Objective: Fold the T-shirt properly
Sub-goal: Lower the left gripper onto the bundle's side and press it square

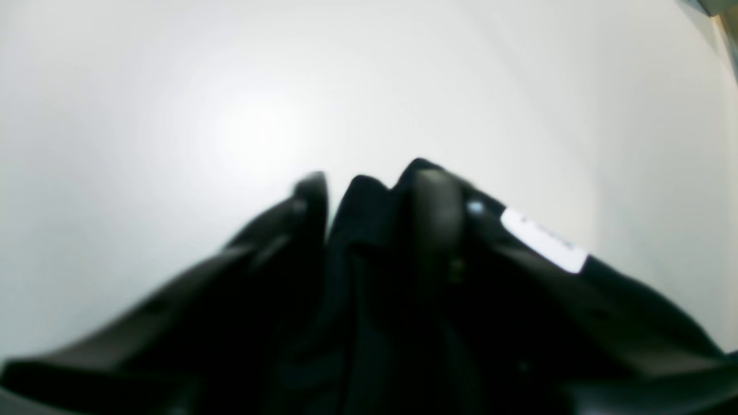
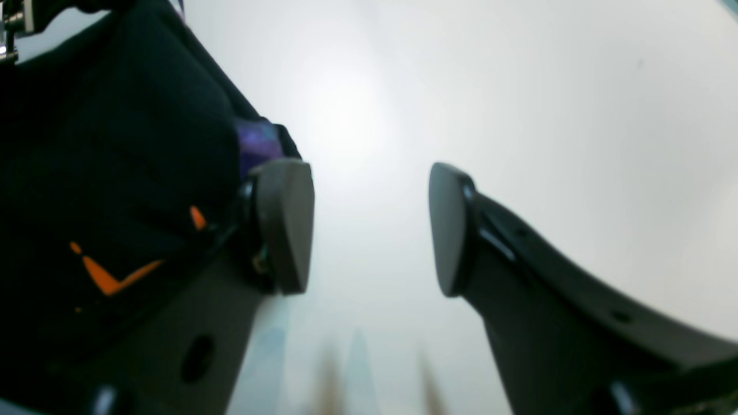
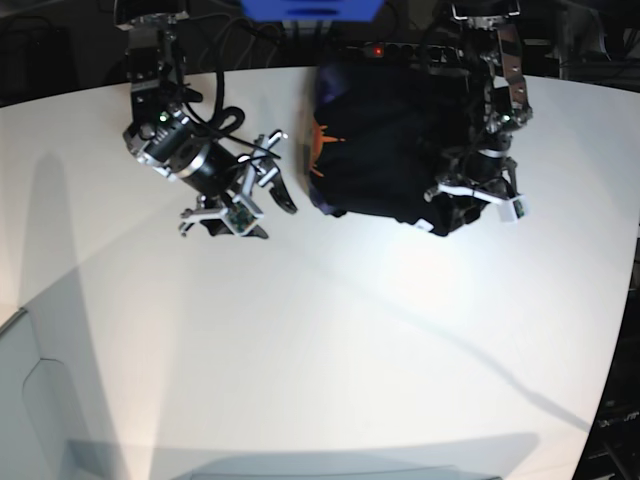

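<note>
At left wrist, left gripper is still closing on black T-shirt beside its white tag. Right wrist: right gripper spread, empty, shirt at its left. Base: shirt bunched at far table edge.

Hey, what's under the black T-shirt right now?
The white table lies under the T-shirt. The left pincer is still closing on black cloth beside the white tag. Anything beneath the bunched cloth is hidden.
</note>
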Controlling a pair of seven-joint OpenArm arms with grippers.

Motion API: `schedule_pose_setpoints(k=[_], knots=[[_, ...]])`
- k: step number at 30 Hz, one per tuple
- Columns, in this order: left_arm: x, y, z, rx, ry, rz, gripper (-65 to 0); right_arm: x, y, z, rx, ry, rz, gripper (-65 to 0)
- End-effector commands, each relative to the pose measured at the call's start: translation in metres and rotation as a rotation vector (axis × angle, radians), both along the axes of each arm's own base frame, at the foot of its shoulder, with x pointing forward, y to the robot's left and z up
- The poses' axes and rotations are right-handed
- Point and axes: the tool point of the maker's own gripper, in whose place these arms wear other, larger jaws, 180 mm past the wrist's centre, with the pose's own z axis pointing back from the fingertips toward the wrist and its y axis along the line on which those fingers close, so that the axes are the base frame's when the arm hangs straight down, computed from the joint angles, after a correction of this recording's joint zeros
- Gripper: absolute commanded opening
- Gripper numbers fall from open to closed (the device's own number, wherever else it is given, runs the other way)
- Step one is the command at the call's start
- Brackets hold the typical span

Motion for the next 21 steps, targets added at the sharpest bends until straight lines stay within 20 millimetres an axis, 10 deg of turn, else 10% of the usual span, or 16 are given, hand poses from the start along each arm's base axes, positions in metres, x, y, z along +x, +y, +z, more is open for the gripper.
schedule_pose_setpoints(k=[1,6,17,21], knots=[[0.009,0.000,0.014,0.006,-0.057,-0.007,-50.0,0.004,0.005,0.014,0.036,-0.045,0.013,-31.9],[0.013,0.000,0.017,0.006,-0.065,-0.006,-65.0,0.003,0.005,0.014,0.036,-0.044,0.013,-31.9],[0.013,-0.001,0.054,0.035,-0.153,-0.015,-64.8,-0.002,0.006,0.011,0.036,-0.030,0.019,-31.9],[0.012,-0.003,0.067,0.045,-0.183,-0.022,-54.5,-0.002,0.008,0.013,0.042,-0.034,0.020,-32.0]])
